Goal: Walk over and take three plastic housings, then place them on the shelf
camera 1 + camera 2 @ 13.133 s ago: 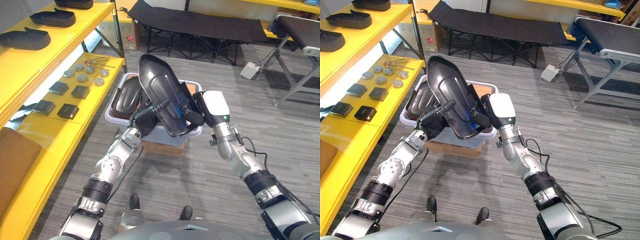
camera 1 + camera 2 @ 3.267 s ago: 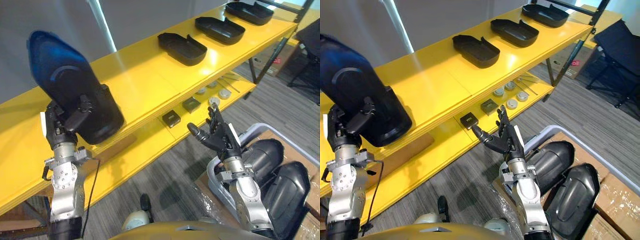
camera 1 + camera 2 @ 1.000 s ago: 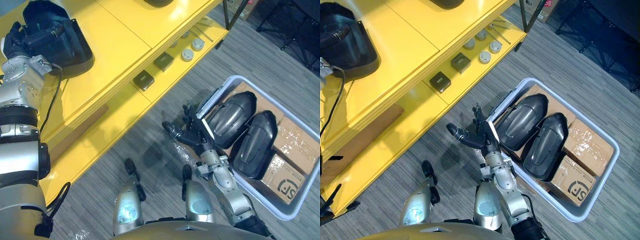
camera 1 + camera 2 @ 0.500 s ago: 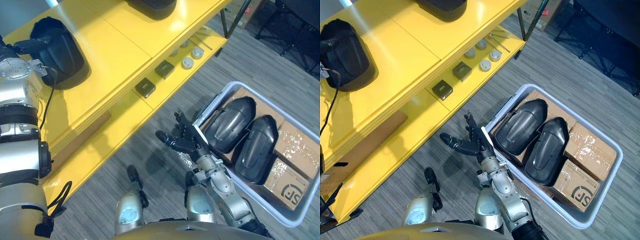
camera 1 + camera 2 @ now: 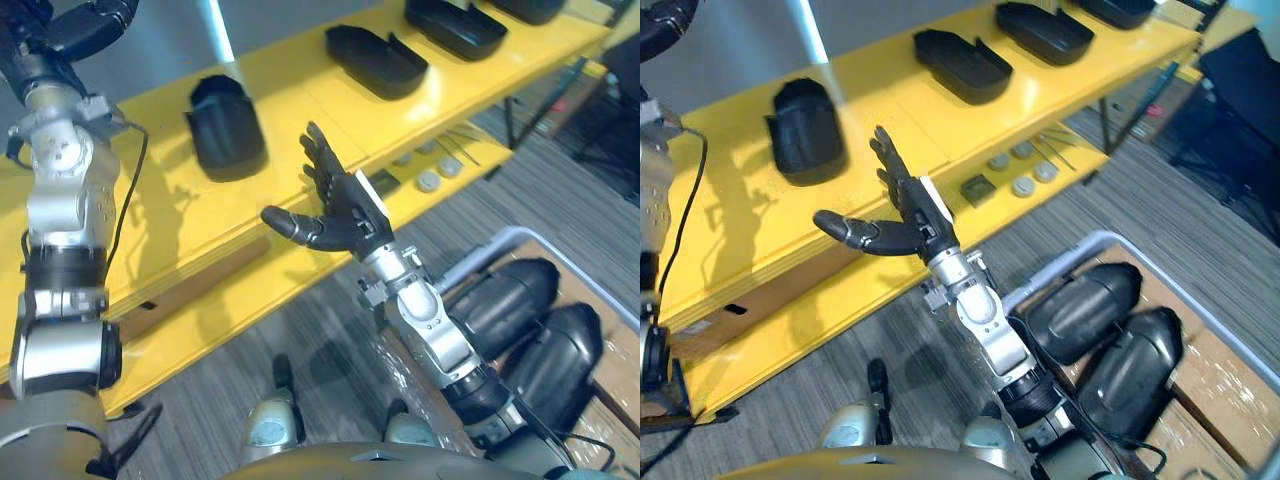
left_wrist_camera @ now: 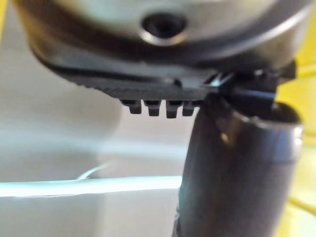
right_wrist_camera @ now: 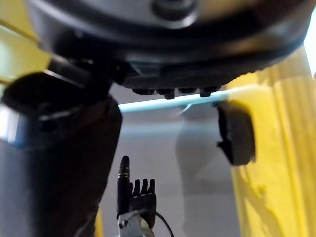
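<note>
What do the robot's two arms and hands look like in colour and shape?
Left arm and right arm are silver-grey, of rounded segments joined by black bands. The left hand and right hand are dark, with slim fingers and a thicker thumb; the right hand bears a white patch on one side.

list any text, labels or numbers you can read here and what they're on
No text can be read in these views.
cardboard box in the bin: no print shows on its visible face.
dark block on the lower shelf: too small to tell whether it bears a label.
right hand: its white panel looks blank.
</note>
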You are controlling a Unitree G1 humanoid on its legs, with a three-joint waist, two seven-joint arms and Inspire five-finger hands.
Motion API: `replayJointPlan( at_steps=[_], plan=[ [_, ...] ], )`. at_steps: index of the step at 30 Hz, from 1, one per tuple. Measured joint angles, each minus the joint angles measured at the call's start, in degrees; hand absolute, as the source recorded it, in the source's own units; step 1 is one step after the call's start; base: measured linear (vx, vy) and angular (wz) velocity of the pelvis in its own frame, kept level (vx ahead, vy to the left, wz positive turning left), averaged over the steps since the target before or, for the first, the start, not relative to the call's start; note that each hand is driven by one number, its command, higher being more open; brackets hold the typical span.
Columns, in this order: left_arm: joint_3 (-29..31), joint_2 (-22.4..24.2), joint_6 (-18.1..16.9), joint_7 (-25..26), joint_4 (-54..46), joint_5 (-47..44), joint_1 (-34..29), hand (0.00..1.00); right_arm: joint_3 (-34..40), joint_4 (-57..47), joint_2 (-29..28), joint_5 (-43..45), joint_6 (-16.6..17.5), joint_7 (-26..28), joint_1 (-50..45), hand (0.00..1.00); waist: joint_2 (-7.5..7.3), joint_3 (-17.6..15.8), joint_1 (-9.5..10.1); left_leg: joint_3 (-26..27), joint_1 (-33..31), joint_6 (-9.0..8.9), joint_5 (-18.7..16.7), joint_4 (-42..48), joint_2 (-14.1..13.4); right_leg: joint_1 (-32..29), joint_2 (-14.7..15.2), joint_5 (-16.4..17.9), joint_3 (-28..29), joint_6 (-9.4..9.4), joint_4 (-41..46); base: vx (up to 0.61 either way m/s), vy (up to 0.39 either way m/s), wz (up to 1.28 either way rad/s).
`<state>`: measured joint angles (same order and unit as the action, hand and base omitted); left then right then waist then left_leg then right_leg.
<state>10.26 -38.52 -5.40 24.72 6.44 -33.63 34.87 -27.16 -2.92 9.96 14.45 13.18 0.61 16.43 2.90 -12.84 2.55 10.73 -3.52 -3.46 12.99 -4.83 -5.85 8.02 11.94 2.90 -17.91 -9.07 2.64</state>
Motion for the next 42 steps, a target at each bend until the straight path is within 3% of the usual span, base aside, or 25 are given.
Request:
replayJointPlan(
  at_steps=[2,4,5,9,13,15,16,17,18,19,21,23,28,36,42],
  plan=[
    [5.93,6.31,-2.82,-1.25,-11.07,0.12,-13.64,1.0,0.02,0.33,-0.82,0.18,-0.38,0.1,0.42,1.0,1.18,2.23,2.71,-3.09,-0.12,-0.35,0.07,-0.1,0.57,2.0,-0.05,1.14,-3.45,0.11,0.01,0.0,-0.064,0.7],
    [8.61,11.21,-4.22,-2.09,-16.63,0.6,-22.84,1.0,0.0,1.44,-1.54,0.27,-0.9,0.02,0.94,1.0,1.37,3.47,4.54,-5.24,-0.61,-0.98,-0.01,-0.24,0.84,2.74,-0.18,2.16,-5.72,0.35,0.23,-0.03,-0.075,0.69],
    [10.12,16.7,-5.78,-3.53,-19.64,1.73,-31.39,1.0,-0.07,3.75,-1.65,0.14,-2.3,0.0,2.51,1.0,1.3,4.74,6.23,-7.56,-1.61,-1.41,0.14,-0.22,1.13,3.12,-0.4,2.64,-8.0,0.44,0.29,-0.03,-0.061,0.67],
    [9.77,28.52,-6.74,-6.96,-20.98,3.07,-48.18,1.0,-0.63,12.33,-4.64,0.56,-5.87,-1.59,7.4,1.0,0.46,5.21,11.33,-11.77,-3.15,-2.2,0.89,-0.09,1.91,4.25,-0.72,3.48,-12.12,0.49,0.74,-0.04,-0.035,0.58],
    [3.98,34.69,-6.72,-11.67,-22.99,9.37,-59.15,1.0,-4.38,18.45,-8.31,2.19,-7.49,-3.64,9.63,1.0,0.06,5.13,13.51,-15.43,-4.18,-2.22,1.21,-0.11,3.53,4.36,0.19,5.29,-15.55,0.33,3.91,-0.06,-0.004,0.52],
    [0.68,35.89,-6.73,-14.64,-25.1,9.82,-61.65,1.0,-5.91,21.48,-9.7,2.02,-7.64,-4.67,11.13,1.0,0.64,4.79,14.43,-16.63,-4.33,-2.87,0.66,-0.26,4.2,4.43,0.45,5.83,-16.69,0.42,5.04,-0.07,0.0,0.36],
    [-0.76,36.04,-6.8,-16.08,-26.2,10.48,-62.18,1.0,-6.09,23.58,-11.15,1.71,-7.81,-6.03,12.33,1.0,-1.13,4.72,14.52,-16.42,-4.77,-5.54,-1.95,-0.02,5.12,4.43,1.96,5.91,-17.58,0.56,4.8,-0.08,0.041,0.43],
    [-1.06,36.04,-6.93,-16.94,-26.7,11.52,-62.18,1.0,-5.75,24.93,-12.44,1.7,-7.83,-6.81,12.91,1.0,-2.47,4.2,14.47,-16.24,-6.02,-4.24,-2.89,2.5,6.38,4.24,3.21,5.84,-18.36,0.4,4.55,-0.05,0.049,0.35],
    [-1.21,36.09,-7.09,-17.62,-26.99,11.39,-62.13,1.0,-5.65,25.84,-13.1,1.64,-7.85,-7.73,13.59,1.0,-2.27,3.44,14.68,-16.97,-7.29,-2.12,-2.57,7.87,7.3,4.33,3.57,5.96,-18.55,0.13,4.68,0.01,0.043,0.08],
    [-1.54,36.31,-7.47,-18.44,-27.62,11.25,-62.47,1.0,-5.4,27.81,-14.27,1.51,-8.04,-9.81,15.13,1.0,-1.18,3.08,15.12,-18.56,-6.68,-0.29,-5.14,9.8,7.09,4.64,2.75,5.69,-18.52,-0.17,4.79,0.01,0.005,0.17],
    [-2.95,36.54,-8.22,-18.83,-27.66,11.26,-62.16,1.0,-3.67,32.56,-15.16,1.43,-8.72,-13.63,18.28,1.0,-1.04,2.88,14.78,-19.38,-5.83,-0.36,-2.92,5.46,7.62,3.96,3.65,5.4,-18.84,-0.12,4.89,-0.02,0.017,0.29],
    [-6.04,36.52,-8.5,-19.41,-28.28,11.16,-61.92,1.0,0.32,39.85,-15.28,-0.75,-8.77,-18.86,23.08,1.0,0.53,1.97,15.43,-19.98,-4.75,-0.52,-0.69,1.59,8.02,3.26,4.33,5.4,-19.45,-0.14,6.08,-0.06,0.036,0.24],
    [-8.49,36.57,-8.8,-19.34,-28.34,8.85,-62.57,1.0,5.68,44.06,-15.17,-2.86,-8.49,-25.67,26.84,1.0,2.67,0.8,15.98,-19.93,-4.0,-0.74,-0.12,0.04,8.14,2.41,5.12,5.93,-19.37,-0.68,8.46,-0.05,-0.011,0.01],
    [-13.65,36.35,-10.04,-18.99,-28.33,6.99,-62.91,1.0,8.46,46.46,-13.72,-2.97,-7.36,-27.57,29.75,1.0,3.57,0.1,15.96,-20.04,-4.15,-0.82,0.97,0.05,7.23,0.53,5.97,9.22,-19.27,-1.09,13.56,-0.01,-0.072,0.01],
    [-14.93,36.32,-10.71,-18.9,-28.3,6.7,-62.51,1.0,8.98,46.45,-11.41,-5.11,-7.13,-30.37,29.88,1.0,3.56,0.07,15.75,-19.93,-4.07,-0.48,1.24,0.08,6.91,0.07,5.86,9.85,-18.74,-1.15,14.29,0.01,-0.072,-0.03]
  ],
)
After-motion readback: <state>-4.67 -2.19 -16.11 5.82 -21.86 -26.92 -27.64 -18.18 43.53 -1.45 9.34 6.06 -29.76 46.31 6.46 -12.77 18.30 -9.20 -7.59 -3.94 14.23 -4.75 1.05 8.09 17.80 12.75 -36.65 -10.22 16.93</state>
